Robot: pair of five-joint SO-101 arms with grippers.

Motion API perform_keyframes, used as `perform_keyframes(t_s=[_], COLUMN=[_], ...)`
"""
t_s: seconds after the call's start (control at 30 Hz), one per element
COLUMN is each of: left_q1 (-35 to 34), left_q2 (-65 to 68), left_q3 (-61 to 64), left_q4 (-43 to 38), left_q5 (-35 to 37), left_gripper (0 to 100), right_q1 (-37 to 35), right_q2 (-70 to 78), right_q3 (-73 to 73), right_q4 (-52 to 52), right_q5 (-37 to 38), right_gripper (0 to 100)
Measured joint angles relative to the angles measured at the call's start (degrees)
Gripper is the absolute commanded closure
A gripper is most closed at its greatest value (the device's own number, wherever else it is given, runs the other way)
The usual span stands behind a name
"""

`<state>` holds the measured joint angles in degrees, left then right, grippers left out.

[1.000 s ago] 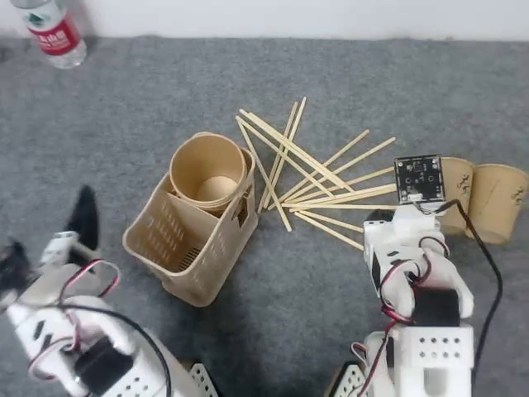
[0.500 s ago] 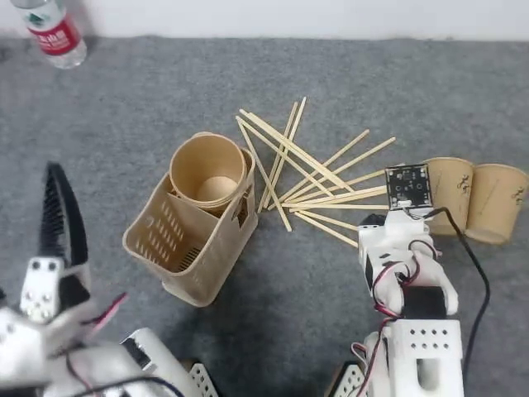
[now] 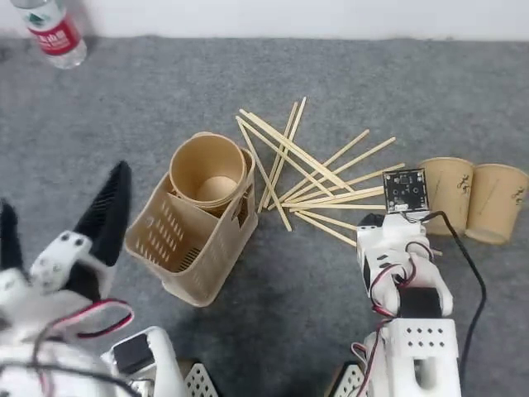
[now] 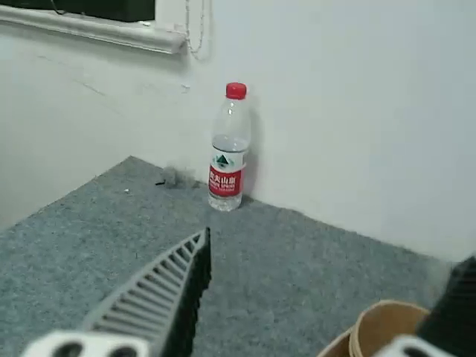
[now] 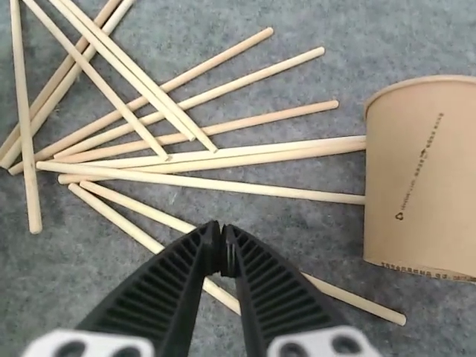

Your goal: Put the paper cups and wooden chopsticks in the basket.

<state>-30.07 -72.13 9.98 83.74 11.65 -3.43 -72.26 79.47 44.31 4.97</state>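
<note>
High view. Basket [image 3: 194, 240] stands on the grey worktop [image 3: 397, 91]. A paper cup [image 3: 208, 169] sits upright in its far compartment, possibly several nested; can't tell. The near compartment looks empty, likely kept for the sticks.

Wooden chopsticks [image 3: 314, 178] lie in a loose fan just beside the basket, on the right arm's side, crossing one another, none inside yet. Beyond the fan, well apart from the basket, two more paper cups [image 3: 450, 194] and [image 3: 496, 203] lie on their sides, touching.

Right end effector [image 5: 222, 230] hangs over the fan's edge away from the basket, fingers pressed together on nothing, a stick passing under the tips. My guess is it must spread before it can pinch one.

Left end effector [image 3: 64, 185] is near the basket on the opposite side, fingers wide apart, holding nothing.

Water bottle [image 3: 51, 31] stands by the wall, well apart from the basket, not part of the job.
</note>
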Motion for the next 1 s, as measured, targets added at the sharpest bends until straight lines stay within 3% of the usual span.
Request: perform_keyframes(t_s=[0.2, 0.33, 0.57, 0.73, 1.0], left_q1=[2.11, 2.11, 0.70, 0.35, 3.60], left_q2=[9.58, 16.18, 24.44, 29.45, 32.62], left_q3=[-7.56, -9.67, -9.58, -6.42, 0.70], left_q4=[8.18, 14.86, 15.65, 15.65, 15.65], left_q5=[-9.32, -19.25, -32.00, -37.19, -38.95], left_gripper=[56, 56, 56, 56, 56], right_q1=[0.00, -0.18, -0.18, -0.18, -0.18], right_q2=[0.00, 0.00, 0.00, 0.00, 0.00], right_q3=[0.00, 0.00, 0.00, 0.00, 0.00], right_q4=[0.00, 0.00, 0.00, 0.00, 0.00], right_q5=[0.00, 0.00, 0.00, 0.00, 0.00], right_gripper=[99.1, 99.1, 99.1, 99.1, 99.0])
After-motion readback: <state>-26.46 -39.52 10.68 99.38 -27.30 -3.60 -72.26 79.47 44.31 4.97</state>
